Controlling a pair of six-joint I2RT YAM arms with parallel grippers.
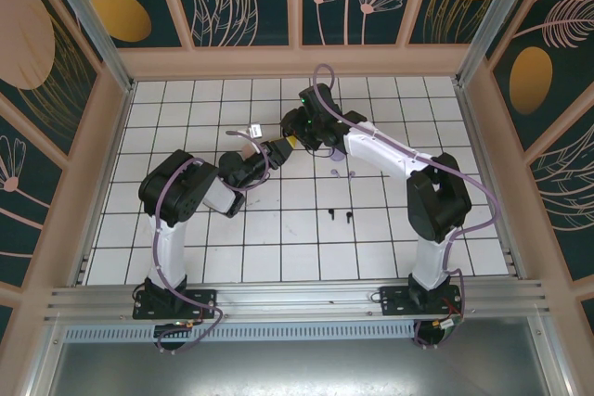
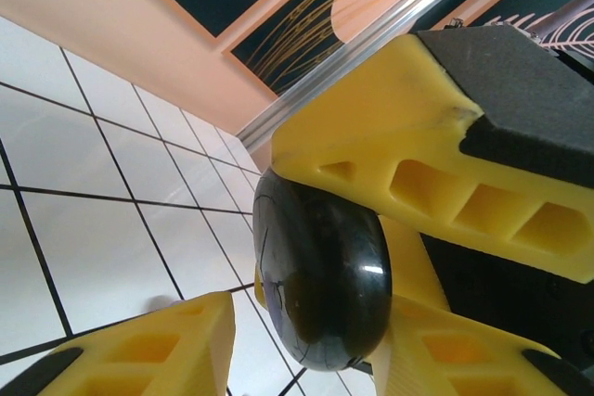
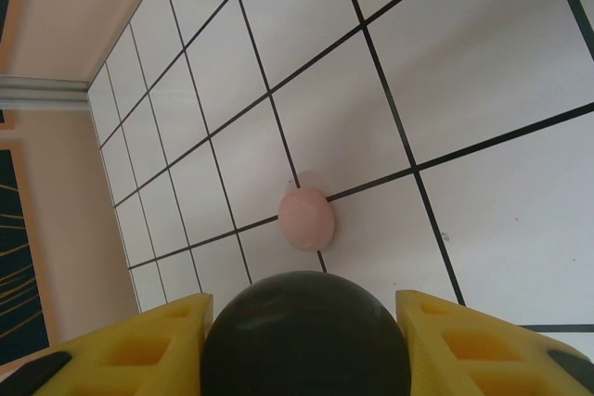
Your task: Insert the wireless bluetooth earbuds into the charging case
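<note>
A glossy black round charging case [image 2: 320, 275] hangs above the tiles where the two arms meet. My right gripper [image 3: 306, 340] is shut on the case [image 3: 306, 336], with a yellow finger against each side. Those right fingers [image 2: 418, 164] also show in the left wrist view. My left gripper [image 2: 297, 345] stands open around the same case: one finger touches it, the other finger [image 2: 158, 350] is still apart from it. In the top view the grippers meet, left [image 1: 268, 152] and right [image 1: 293, 142]. Two black earbuds [image 1: 340, 216] lie on the tiles nearer the arm bases.
A pink round case [image 3: 306, 218] rests on the white tiled floor [image 1: 306, 248] below the held case, also seen as the pink case [image 1: 243, 145]. Small lavender pieces [image 1: 339, 172] lie under the right arm. Peach walls [image 1: 297, 60] ring the tiles.
</note>
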